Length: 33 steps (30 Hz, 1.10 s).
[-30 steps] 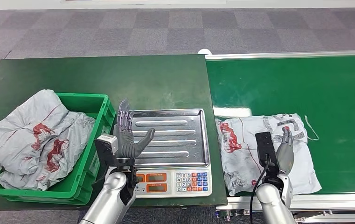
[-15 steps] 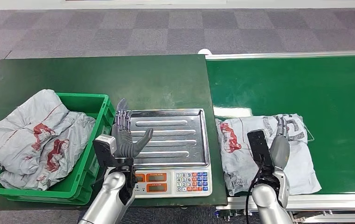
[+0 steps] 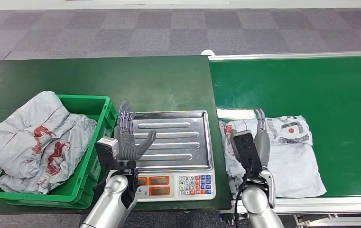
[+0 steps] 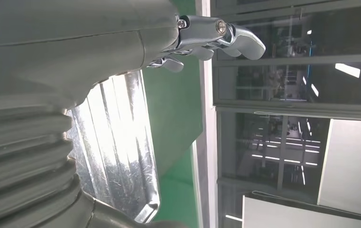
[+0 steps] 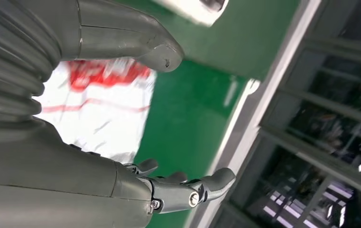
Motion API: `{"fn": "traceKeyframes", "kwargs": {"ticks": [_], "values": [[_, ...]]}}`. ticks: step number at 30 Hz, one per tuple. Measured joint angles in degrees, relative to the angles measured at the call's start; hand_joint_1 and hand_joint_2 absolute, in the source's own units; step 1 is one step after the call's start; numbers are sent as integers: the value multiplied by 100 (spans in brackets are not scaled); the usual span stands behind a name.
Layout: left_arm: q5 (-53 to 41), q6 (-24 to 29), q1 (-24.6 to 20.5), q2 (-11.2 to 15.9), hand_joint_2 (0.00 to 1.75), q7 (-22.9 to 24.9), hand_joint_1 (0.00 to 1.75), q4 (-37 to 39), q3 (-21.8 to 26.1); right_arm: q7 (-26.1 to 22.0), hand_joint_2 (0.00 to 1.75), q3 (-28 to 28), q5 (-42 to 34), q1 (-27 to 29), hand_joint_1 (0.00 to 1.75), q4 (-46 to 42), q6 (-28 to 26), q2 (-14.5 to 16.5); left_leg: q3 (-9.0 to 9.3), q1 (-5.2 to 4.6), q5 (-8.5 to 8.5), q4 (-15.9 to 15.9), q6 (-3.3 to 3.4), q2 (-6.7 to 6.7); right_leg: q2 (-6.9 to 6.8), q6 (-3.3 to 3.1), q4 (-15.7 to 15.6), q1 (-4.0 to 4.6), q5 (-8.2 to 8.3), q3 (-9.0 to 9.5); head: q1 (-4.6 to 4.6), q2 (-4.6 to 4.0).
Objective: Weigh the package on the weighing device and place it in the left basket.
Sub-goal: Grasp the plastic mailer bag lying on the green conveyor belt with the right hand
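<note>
The package [image 3: 287, 156] is lying flat on the green belt [image 3: 339, 90], near its front edge and close to the corner beside the dark green table [image 3: 74, 80]. It is a grey plastic bag with red and black marks, and it is wrinkled and floppy. I think it is light and soft, with something like clothes inside. It is probably a bit slippery too, because the plastic is shining.

The right hand [image 3: 260, 137] is hanging over the left part of the package, with its fingers [image 3: 259, 116] reaching out straight. It is open and holding nothing. It is not touching the bag but is above it.

The left hand [image 3: 130, 137] is waiting over the left edge of the scale [image 3: 178, 147], with fingers spread and thumb out. It is holding nothing too.

The scale is sitting at the table's front edge, next to the belt. Its silver tray is bare. The green basket [image 3: 93, 156] is standing at the table's front left corner, with other grey bags [image 3: 36, 137] piled in it and spilling over its side.

I think the best place to grab is a bunched-up fold near the bag's left edge. A flat pinch could slide off. The bag is going to sag and droop when lifted, so a big handful will be safer.
</note>
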Motion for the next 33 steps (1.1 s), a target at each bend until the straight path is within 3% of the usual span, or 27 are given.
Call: {"fn": "traceKeyframes", "kwargs": {"ticks": [9,16,23,33], "values": [[1,17,-8,-45,175,39,0,14,-5,-65,175,462,-462,-194,0,-58,188,225,1,0,1,0,0,-1,-1,0,0,0,0,0,-1,0],[104,287,75,-40,175,82,0,-121,-7,-120,175,890,-907,-724,0,196,343,337,0,1,2,0,-1,0,0,-1,1,1,1,1,-1,0],[-56,508,375,-13,175,352,0,-681,16,359,175,1160,-630,-1123,0,351,535,562,-2,1,2,0,-1,-5,-6,0,1,1,0,0,-1,0],[-377,567,818,-15,175,641,0,-1437,92,526,175,1207,-406,-1201,0,303,810,722,-2,0,0,0,0,-6,-6,0,0,1,-1,-1,-2,0]]}}
